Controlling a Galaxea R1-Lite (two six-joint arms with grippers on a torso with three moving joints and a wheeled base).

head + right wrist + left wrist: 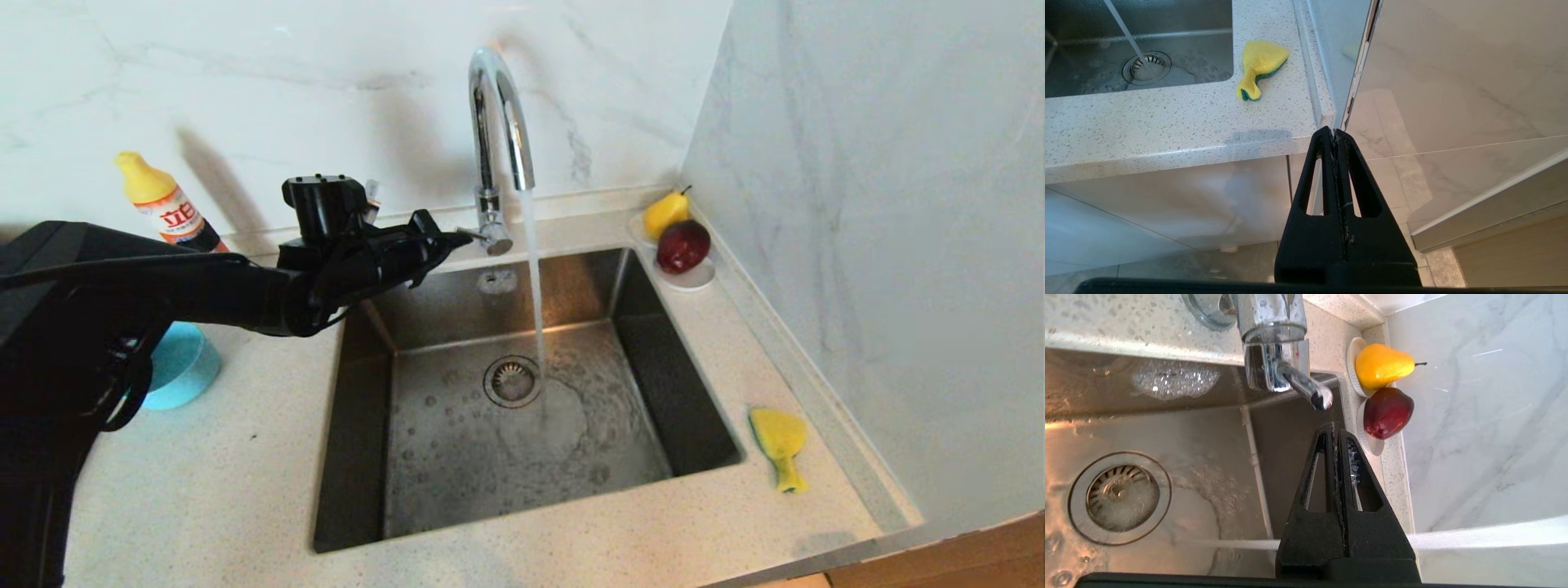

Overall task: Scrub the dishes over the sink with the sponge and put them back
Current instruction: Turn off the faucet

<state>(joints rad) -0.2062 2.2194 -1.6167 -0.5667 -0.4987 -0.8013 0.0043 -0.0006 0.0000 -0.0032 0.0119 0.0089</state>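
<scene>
The steel sink (686, 392) is set into the speckled counter, and water runs from its chrome tap (498, 106) down beside the drain. My left gripper (464, 238) is shut and empty, with its tip right at the tap's lever (495, 237). In the left wrist view the closed left gripper (1334, 430) points at that lever (1306, 386), a small gap below it. The yellow sponge (780, 445) lies on the counter right of the sink. A light blue bowl (184, 367) sits left of the sink, partly hidden by my left arm. My right gripper (1334, 132) hangs shut above the counter's front edge, with the sponge (1259, 67) ahead of it.
A yellow-capped detergent bottle (167, 204) stands at the back left. Two white saucers, one with a yellow pear (665, 212) and one with a dark red fruit (683, 245), sit in the back right corner. A marble wall (857, 245) closes off the right side.
</scene>
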